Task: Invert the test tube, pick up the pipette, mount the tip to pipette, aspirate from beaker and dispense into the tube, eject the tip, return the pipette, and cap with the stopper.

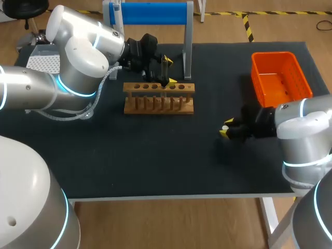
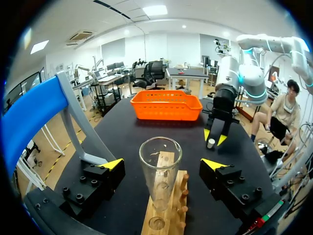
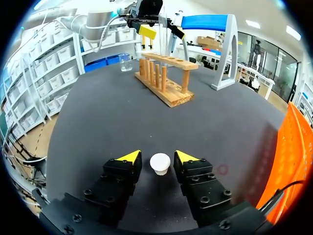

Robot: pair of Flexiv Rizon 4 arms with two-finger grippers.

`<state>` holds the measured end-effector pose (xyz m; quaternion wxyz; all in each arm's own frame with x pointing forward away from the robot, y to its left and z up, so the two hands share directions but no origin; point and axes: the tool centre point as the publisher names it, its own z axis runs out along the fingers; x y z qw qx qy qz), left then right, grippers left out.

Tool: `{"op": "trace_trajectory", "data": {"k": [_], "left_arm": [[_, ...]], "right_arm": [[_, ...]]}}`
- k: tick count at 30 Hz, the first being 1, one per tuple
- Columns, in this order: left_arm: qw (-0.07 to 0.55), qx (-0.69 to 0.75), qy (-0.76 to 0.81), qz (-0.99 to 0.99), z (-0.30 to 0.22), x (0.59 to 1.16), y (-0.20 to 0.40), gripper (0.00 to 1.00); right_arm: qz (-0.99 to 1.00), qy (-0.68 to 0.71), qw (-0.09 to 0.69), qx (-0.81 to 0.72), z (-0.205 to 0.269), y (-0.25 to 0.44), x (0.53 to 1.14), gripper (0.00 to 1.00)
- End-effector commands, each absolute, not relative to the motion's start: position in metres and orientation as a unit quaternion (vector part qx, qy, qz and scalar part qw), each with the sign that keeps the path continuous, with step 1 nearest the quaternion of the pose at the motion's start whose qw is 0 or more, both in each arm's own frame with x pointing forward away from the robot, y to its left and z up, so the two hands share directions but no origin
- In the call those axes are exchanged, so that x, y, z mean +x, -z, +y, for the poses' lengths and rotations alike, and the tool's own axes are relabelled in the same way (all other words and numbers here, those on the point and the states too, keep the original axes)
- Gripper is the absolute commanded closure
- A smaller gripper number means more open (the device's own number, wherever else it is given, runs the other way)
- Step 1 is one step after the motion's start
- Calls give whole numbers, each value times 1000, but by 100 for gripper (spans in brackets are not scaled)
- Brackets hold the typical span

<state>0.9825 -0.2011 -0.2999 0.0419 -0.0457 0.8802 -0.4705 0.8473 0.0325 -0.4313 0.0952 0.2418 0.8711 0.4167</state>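
A clear test tube (image 2: 160,169) stands upright, mouth up, in the wooden rack (image 1: 158,104). My left gripper (image 2: 161,164) (image 1: 167,72) is open around the tube, one finger on each side and neither touching it; it also shows over the rack. A small white stopper (image 3: 160,163) sits on the black mat between the fingers of my right gripper (image 3: 158,157), with a narrow gap on each side, so the gripper is open. That same right gripper (image 1: 226,129) is low over the mat at the right.
An orange basket (image 1: 280,78) stands at the back right. The blue-topped stand (image 1: 150,13) rises behind the rack. A glass beaker (image 3: 125,62) sits past the rack's far end. A white perforated box (image 1: 41,62) lies at the back left.
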Motion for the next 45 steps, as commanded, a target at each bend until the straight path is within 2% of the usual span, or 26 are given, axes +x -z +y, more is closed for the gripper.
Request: {"op": "trace_trajectory", "data": {"k": [1,12,19,25,26,27,32,37,45], "left_arm": [[39,-45,470,881,-201,984,300,0],[39,-45,470,881,-201,984,300,0],[39,-45,470,881,-201,984,300,0],[39,-45,470,881,-201,984,300,0],[39,-45,470,881,-201,984,300,0],[39,-45,470,881,-201,984,300,0],[39,-45,470,881,-201,984,300,0],[39,-45,470,881,-201,984,300,0],[39,-45,470,881,-201,984,300,0]], "right_arm": [[872,-416,94,242,32,431,847,59],[872,-414,96,243,32,431,847,66],[872,-414,95,243,31,431,848,75],[872,-413,95,244,31,431,848,76],[872,-413,95,244,31,431,848,79],[872,-413,95,244,31,431,848,86],[872,-413,94,245,31,431,848,100],[870,-416,92,248,30,427,849,100],[863,-446,92,221,34,378,862,100]]}}
